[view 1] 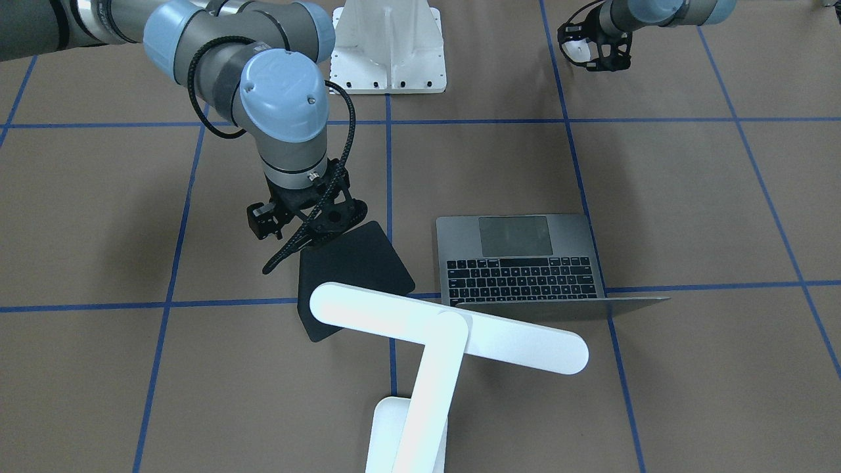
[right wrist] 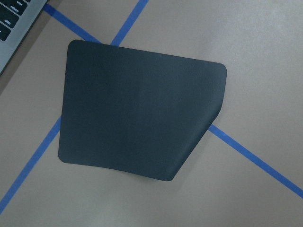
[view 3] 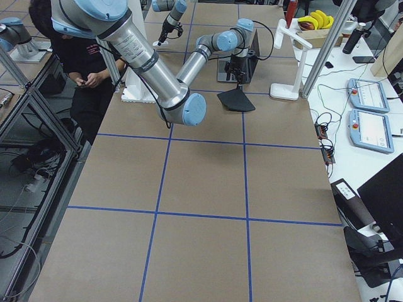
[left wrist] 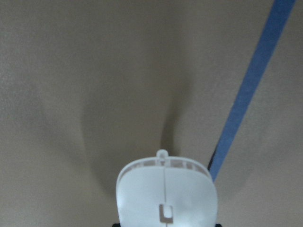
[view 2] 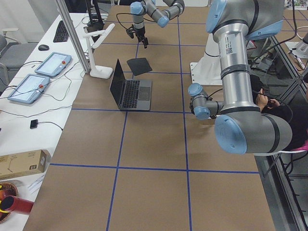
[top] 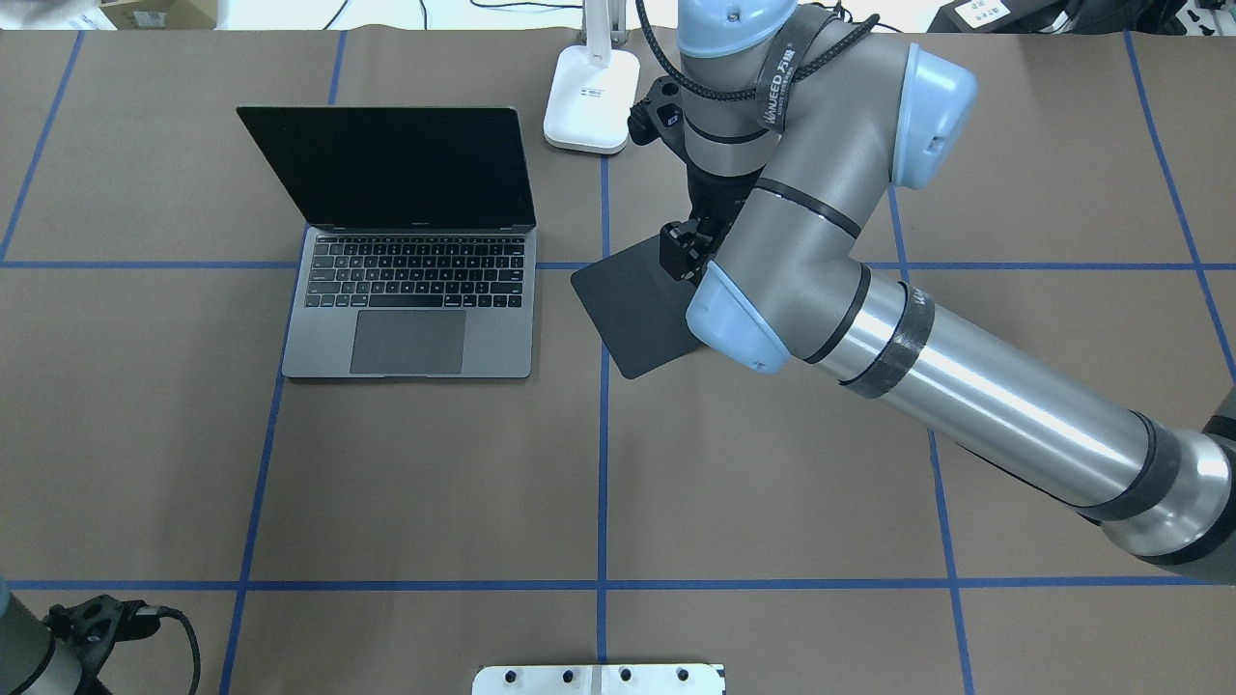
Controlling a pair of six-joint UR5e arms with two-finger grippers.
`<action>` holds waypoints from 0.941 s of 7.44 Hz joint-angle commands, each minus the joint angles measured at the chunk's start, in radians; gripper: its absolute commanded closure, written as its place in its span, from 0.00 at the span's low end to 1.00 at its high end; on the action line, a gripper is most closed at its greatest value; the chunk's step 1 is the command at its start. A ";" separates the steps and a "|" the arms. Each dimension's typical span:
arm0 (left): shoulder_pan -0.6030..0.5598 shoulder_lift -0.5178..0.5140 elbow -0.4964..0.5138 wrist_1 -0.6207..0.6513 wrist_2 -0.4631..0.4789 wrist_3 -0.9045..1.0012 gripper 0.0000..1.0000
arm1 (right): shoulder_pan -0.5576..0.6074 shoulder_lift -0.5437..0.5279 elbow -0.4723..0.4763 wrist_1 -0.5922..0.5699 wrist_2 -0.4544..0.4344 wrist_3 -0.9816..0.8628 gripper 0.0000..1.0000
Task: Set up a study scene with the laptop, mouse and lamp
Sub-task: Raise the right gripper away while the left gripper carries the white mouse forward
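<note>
Black strap [top: 787,92] on right arm [top: 966,386]: white lettering, roughly "WUEED", remainder illegible. Sticker [top: 591,92] on lamp [top: 591,121] base: print too small to read.

place: robotics lab | evidence: blue-taped table [view 3: 201,239], teach pendants [view 3: 368,95], aluminium post [view 2: 72,36], operator [view 3: 75,53]

Obstacles near mat [top: 628,309]: laptop [top: 410,290] beside, lamp [top: 591,97] behind
</note>
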 commanded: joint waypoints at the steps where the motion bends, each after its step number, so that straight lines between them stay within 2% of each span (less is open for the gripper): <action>1: -0.103 -0.007 -0.033 -0.001 -0.030 0.017 0.35 | 0.002 -0.073 0.097 -0.002 0.000 0.000 0.00; 3: -0.225 -0.034 -0.038 0.008 -0.053 0.152 0.35 | 0.068 -0.100 0.104 -0.002 0.014 -0.006 0.00; 5: -0.295 -0.154 -0.023 0.084 -0.049 0.221 0.35 | 0.178 -0.173 0.105 0.005 0.035 -0.111 0.00; 7: -0.358 -0.397 -0.001 0.376 -0.047 0.310 0.35 | 0.281 -0.231 0.104 0.003 0.130 -0.141 0.00</action>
